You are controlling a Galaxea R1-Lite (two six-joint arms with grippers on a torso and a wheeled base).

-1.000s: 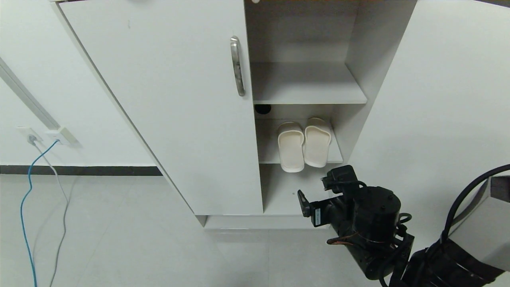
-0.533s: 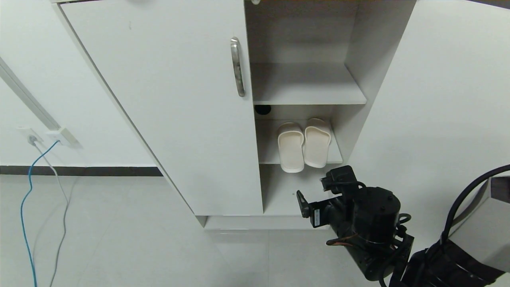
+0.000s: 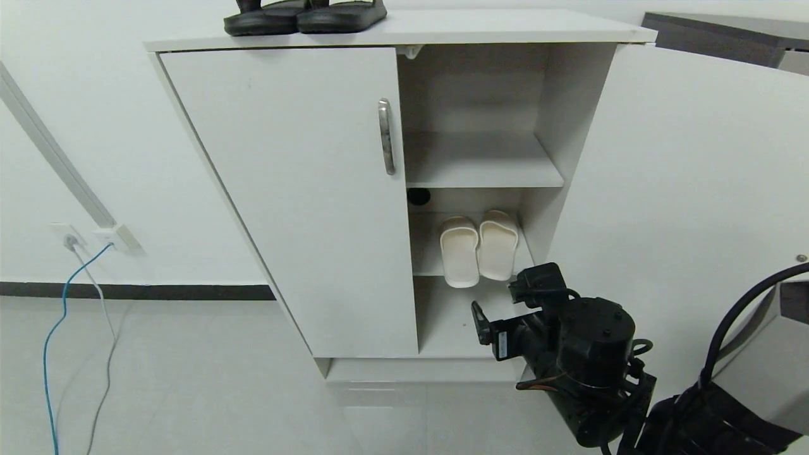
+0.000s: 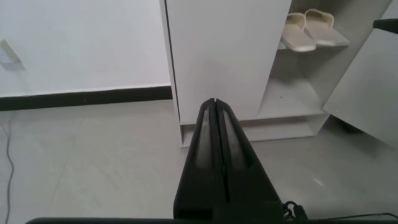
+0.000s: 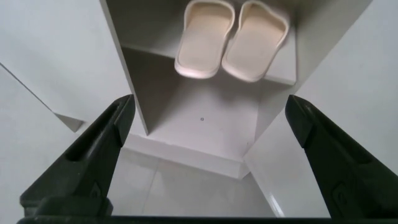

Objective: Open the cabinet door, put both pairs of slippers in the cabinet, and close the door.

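Observation:
A white cabinet (image 3: 404,28) stands with its right door (image 3: 682,189) swung open and its left door (image 3: 297,189) closed. Cream slippers (image 3: 478,248) lie side by side on the middle shelf, toes inward; the cream slippers (image 5: 231,37) are also ahead of my right wrist camera. Black slippers (image 3: 303,16) rest on the cabinet top. My right gripper (image 3: 499,309) hangs open and empty before the bottom compartment, just below the cream pair. My left gripper (image 4: 215,106) is shut on nothing, over the floor in front of the closed door.
A metal handle (image 3: 387,136) runs down the closed door's edge. A wall socket (image 3: 69,237) with a blue cable (image 3: 60,328) and a grey one is at the left. The upper shelf (image 3: 480,161) and bottom compartment (image 3: 455,316) hold nothing.
The head camera has tilted up, bringing the cabinet top and the black slippers into view. The right gripper and the slippers have not visibly moved.

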